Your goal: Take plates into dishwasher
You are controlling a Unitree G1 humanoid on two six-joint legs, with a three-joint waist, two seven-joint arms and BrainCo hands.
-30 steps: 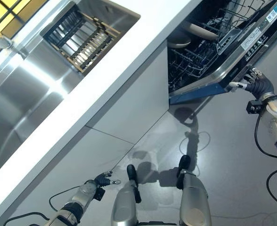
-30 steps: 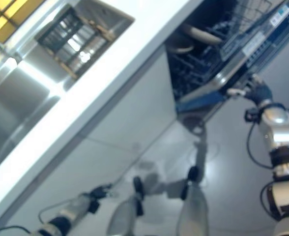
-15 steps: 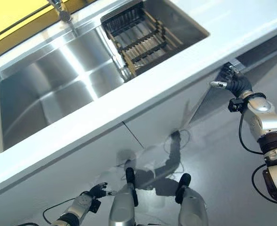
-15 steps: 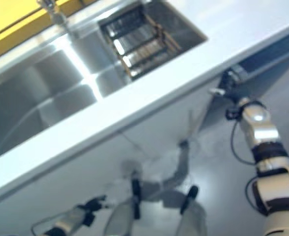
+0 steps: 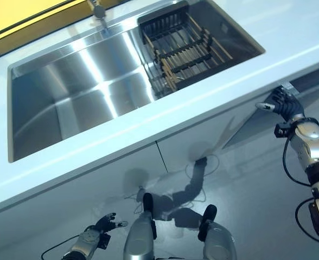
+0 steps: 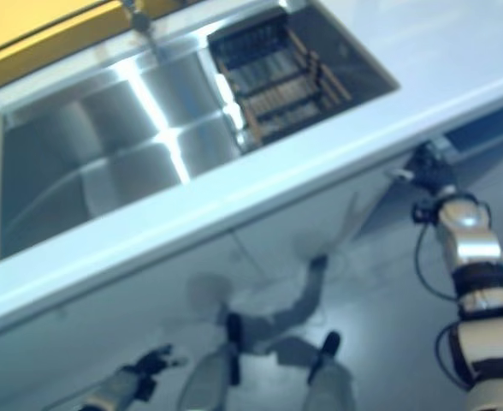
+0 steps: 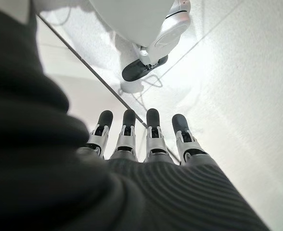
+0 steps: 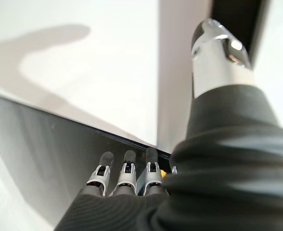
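Overhead, the head views are showing a white tabletop [image 5: 148,122] with a steel sink [image 5: 78,92] sunk into it, a faucet [image 5: 99,11] standing at its far edge and a dark slatted drying rack [image 5: 184,46] sitting in the sink's right end. No plates are showing in any view, so I cannot tell where they are. The dishwasher door [image 5: 257,122] is appearing only as a dark grey panel under the tabletop's right end, almost upright. The right robot hand [image 5: 279,102] is reaching up to the door's top edge; the eye views are not showing how its fingers lie. Its own wrist view is filling that in: the fingers [image 8: 127,173] are lying straight in a row against the dark door panel [image 8: 45,159], thumb stretched out, gripping nothing. The left robot hand [image 5: 106,222] is hanging low by the white cabinet front [image 5: 83,189]; its wrist view is showing straight, relaxed fingers [image 7: 151,134] over the pale floor [image 7: 237,96], holding nothing.
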